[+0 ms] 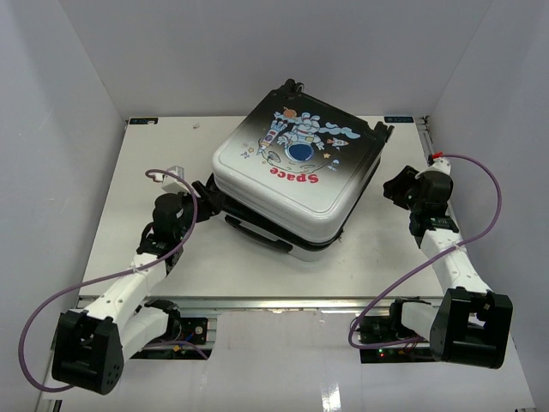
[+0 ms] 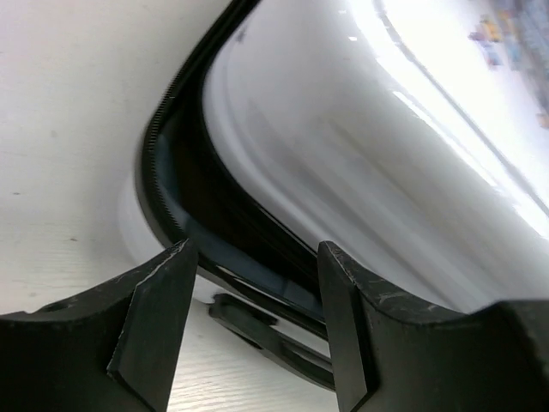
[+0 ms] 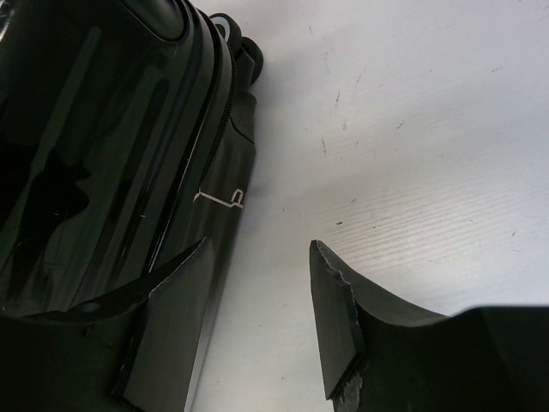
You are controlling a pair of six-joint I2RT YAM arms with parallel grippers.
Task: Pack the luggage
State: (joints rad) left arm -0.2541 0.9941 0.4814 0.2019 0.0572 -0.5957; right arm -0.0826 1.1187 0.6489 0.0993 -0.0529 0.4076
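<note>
Black-to-white luggage (image 1: pixel 296 176), lid down, near far edge of table (image 1: pixel 129 223); left gripper (image 2: pixel 253 257), right gripper (image 3: pixel 257 249) flanking, jaws wide, empty, seemingly for zipping.

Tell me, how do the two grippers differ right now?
The left gripper faces the luggage's white corner, the right gripper its black end. The zipper rim shows between the left gripper's fingers; only bare table between the right gripper's. Both are open, holding nothing.

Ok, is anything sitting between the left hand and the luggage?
Nothing visible. The left hand is open right at the luggage, its zipper rim straight ahead of the fingers, with only bare table beside it.
</note>
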